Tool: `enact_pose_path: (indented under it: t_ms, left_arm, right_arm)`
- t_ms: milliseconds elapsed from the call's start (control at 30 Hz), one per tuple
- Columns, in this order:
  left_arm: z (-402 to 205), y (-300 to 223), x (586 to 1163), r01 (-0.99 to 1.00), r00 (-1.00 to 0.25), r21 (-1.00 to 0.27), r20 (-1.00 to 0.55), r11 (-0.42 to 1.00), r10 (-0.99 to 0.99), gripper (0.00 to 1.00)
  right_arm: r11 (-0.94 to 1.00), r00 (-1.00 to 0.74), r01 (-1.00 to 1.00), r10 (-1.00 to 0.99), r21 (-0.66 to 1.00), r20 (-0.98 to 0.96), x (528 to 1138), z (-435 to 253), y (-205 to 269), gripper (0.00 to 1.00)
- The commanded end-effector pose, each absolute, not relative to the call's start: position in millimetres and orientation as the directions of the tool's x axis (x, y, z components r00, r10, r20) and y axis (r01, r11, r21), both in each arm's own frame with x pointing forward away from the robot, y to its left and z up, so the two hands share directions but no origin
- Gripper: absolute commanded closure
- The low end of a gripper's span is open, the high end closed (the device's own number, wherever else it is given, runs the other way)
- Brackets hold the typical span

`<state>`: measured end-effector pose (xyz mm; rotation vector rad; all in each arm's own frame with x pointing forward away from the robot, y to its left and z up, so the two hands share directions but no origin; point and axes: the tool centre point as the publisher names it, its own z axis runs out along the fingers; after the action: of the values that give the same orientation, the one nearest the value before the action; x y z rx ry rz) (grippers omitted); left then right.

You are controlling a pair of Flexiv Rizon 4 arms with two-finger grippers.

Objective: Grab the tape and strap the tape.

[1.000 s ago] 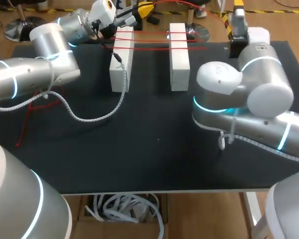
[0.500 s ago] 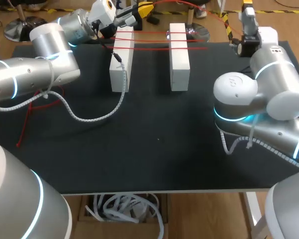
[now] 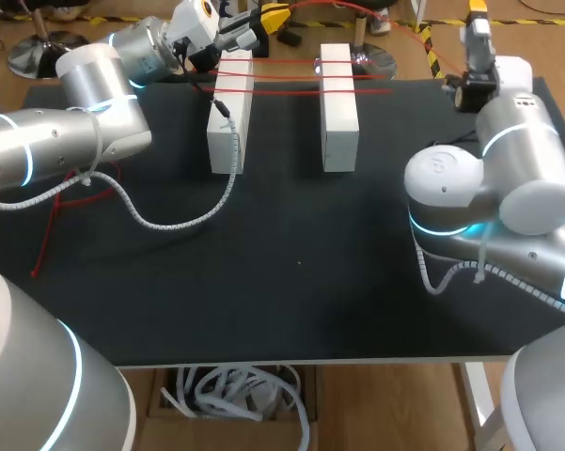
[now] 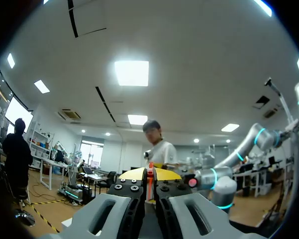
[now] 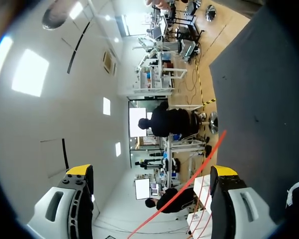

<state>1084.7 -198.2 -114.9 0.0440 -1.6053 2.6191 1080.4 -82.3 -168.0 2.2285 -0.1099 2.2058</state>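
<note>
Two white blocks (image 3: 230,113); three red tape strands (image 3: 282,92) across them.

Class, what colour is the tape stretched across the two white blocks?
Red. The tape shows best in the head view.

No legible text or labels

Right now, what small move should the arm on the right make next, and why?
Probably ease the right gripper onto the red tape and close. Its fingers stand wide open with the tape running untouched between them, while the left gripper is shut on the tape by the white blocks.
</note>
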Motion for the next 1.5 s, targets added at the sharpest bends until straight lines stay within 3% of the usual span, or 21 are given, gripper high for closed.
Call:
enact_pose_path:
  t_ms: [33, 167, 233, 267, 333, 367, 467, 567, 600, 1000, 1167, 1367, 1400, 1500]
  left_arm:
    - [-116.5, -198.2, 1086.4, -0.074, -0.997, -0.887, 0.058, -0.455, 0.048, 1.00]
    - [-116.5, -198.2, 1086.4, -0.074, -0.997, -0.887, 0.058, -0.455, 0.048, 1.00]
    - [-116.5, -198.2, 1086.4, -0.074, -0.997, -0.887, 0.058, -0.455, 0.048, 1.00]
    - [-116.5, -198.2, 1086.4, -0.074, -0.997, -0.887, 0.058, -0.455, 0.048, 1.00]
    - [-116.5, -198.2, 1086.4, -0.074, -0.997, -0.887, 0.058, -0.455, 0.048, 1.00]
    - [-116.5, -198.2, 1086.4, -0.074, -0.997, -0.887, 0.058, -0.455, 0.048, 1.00]
    - [-116.5, -198.2, 1086.4, -0.074, -0.997, -0.887, 0.058, -0.455, 0.048, 1.00]
    - [-116.5, -198.2, 1086.4, -0.074, -0.997, -0.887, 0.058, -0.455, 0.048, 1.00]
    - [-116.5, -198.2, 1086.4, -0.074, -0.997, -0.887, 0.058, -0.455, 0.048, 1.00]
    - [-116.5, -198.2, 1086.4, -0.074, -0.997, -0.887, 0.058, -0.455, 0.048, 1.00]
    - [-116.5, -198.2, 1086.4, -0.074, -0.997, -0.887, 0.058, -0.455, 0.048, 1.00]
    - [-116.5, -198.2, 1086.4, -0.074, -0.997, -0.887, 0.058, -0.455, 0.048, 1.00]
    - [-116.5, -198.2, 1086.4, -0.074, -0.997, -0.887, 0.058, -0.455, 0.048, 1.00]
    - [-116.5, -198.2, 1086.4, -0.074, -0.997, -0.887, 0.058, -0.455, 0.048, 1.00]
  right_arm:
    - [-0.996, 0.006, -0.078, -0.040, -0.039, 0.999, 1085.4, -166.9, -80.3, 0.00]
    - [-0.996, -0.002, -0.084, -0.029, -0.029, 1.000, 1085.4, -166.4, -83.0, 0.00]
    - [-0.996, -0.004, -0.084, -0.028, -0.028, 1.000, 1084.7, -166.1, -83.8, 0.07]
    - [-0.996, -0.010, -0.083, -0.025, -0.026, 1.000, 1084.0, -166.1, -84.3, 0.23]
    - [-0.996, -0.012, -0.084, -0.014, -0.015, 1.000, 1083.5, -166.3, -85.4, 0.45]
    - [-0.996, -0.011, -0.087, -0.010, -0.011, 1.000, 1083.1, -166.7, -86.3, 0.49]
    - [-0.996, -0.012, -0.089, -0.006, -0.007, 1.000, 1081.6, -167.1, -87.1, 0.37]
    - [-0.996, -0.013, -0.088, -0.006, -0.008, 1.000, 1079.4, -167.3, -87.7, 0.45]
    - [-0.996, -0.014, -0.089, -0.005, -0.007, 1.000, 1078.9, -167.6, -88.2, 0.51]
    - [-0.995, -0.012, -0.103, 0.004, 0.003, 1.000, 1076.5, -169.1, -90.9, 0.55]
    - [-0.995, -0.014, -0.102, 0.009, 0.008, 1.000, 1076.3, -169.2, -90.6, 0.69]
    - [-0.995, -0.013, -0.100, 0.015, 0.014, 1.000, 1075.3, -169.9, -89.9, 0.92]
    - [-0.995, -0.014, -0.099, 0.015, 0.014, 1.000, 1075.2, -169.9, -89.9, 1.00]
    - [-0.995, -0.013, -0.098, 0.019, 0.017, 1.000, 1074.9, -170.2, -89.8, 1.00]
